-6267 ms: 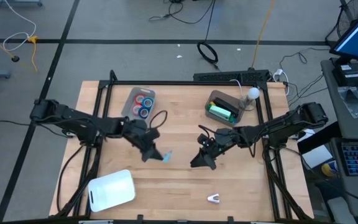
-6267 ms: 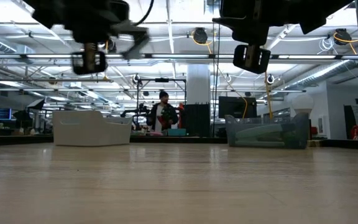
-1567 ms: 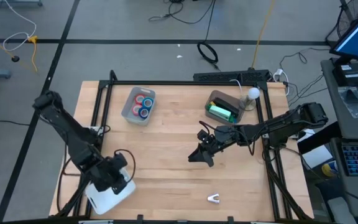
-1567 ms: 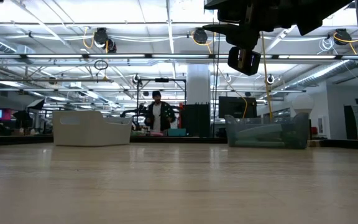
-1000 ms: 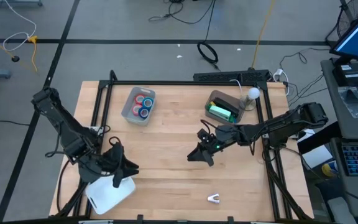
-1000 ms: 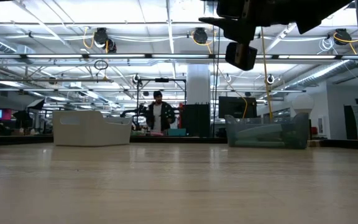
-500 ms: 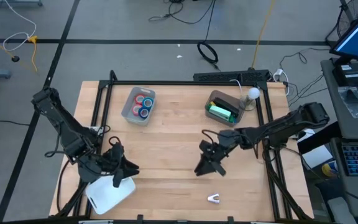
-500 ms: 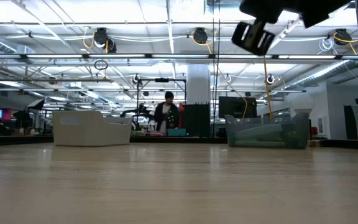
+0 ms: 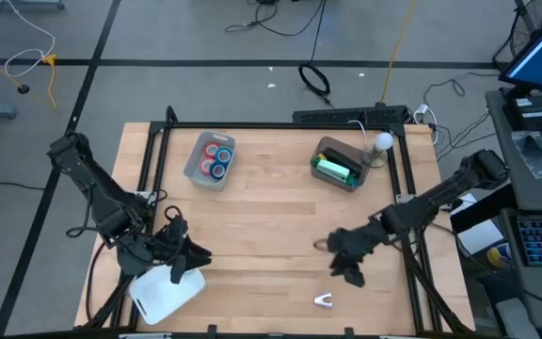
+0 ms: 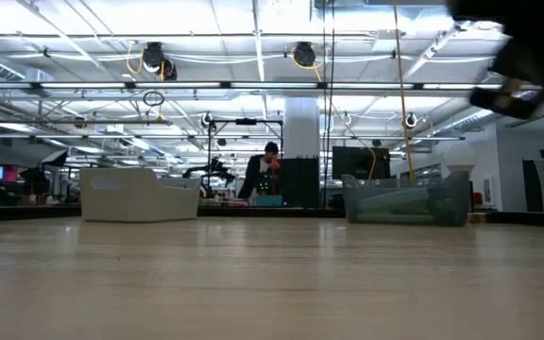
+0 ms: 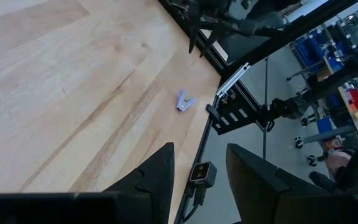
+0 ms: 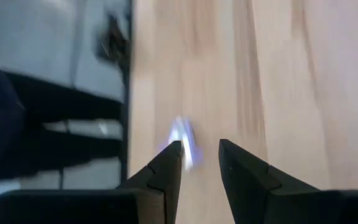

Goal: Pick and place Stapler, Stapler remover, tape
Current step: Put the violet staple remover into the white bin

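The small pale lilac staple remover [image 9: 323, 300], lying at the lower centre of the wooden table [image 9: 271, 217], could be knocked away if the right gripper [image 9: 350, 272], parted and empty, is lowered off-centre.

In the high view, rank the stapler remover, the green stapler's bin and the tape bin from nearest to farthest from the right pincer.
1. Stapler remover, at the front edge, just below the right pincer.
2. Green stapler's bin, back right.
3. Tape bin, back left.
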Tool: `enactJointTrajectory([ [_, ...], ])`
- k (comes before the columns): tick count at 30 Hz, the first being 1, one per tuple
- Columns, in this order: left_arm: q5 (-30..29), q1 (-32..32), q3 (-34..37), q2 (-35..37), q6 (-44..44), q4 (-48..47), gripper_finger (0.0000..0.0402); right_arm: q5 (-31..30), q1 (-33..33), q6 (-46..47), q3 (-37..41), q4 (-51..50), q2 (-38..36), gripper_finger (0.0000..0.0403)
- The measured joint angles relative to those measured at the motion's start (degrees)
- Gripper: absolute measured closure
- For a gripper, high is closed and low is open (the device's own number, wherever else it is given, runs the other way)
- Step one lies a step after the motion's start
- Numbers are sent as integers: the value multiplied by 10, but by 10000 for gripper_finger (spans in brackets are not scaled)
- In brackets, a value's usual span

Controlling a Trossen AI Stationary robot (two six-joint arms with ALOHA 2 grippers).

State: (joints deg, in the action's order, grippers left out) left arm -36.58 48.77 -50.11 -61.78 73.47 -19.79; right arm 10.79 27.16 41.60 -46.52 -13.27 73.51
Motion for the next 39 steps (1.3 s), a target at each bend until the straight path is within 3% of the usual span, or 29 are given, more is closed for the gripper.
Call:
enactJointTrajectory([
  [3, 0, 0, 0, 0, 0, 0, 256, -3, 41, 23, 0, -52, 5, 303],
  [8, 0, 0, 0, 0, 1, 0, 256, -4, 79, 20, 0, -56, 23, 303],
  [16, -1, 0, 0, 0, 6, 1, 256, -5, 78, -161, 0, -34, 63, 303],
  [21, -1, 0, 0, 0, 7, 3, 256, -6, 78, -238, 0, 43, 84, 303],
  [26, -1, 0, 0, 0, 11, 3, 256, -6, 77, -263, 0, 96, 93, 303],
  [39, -1, -1, 0, 0, 8, 3, 256, -2, 61, -275, 0, 90, 138, 303],
])
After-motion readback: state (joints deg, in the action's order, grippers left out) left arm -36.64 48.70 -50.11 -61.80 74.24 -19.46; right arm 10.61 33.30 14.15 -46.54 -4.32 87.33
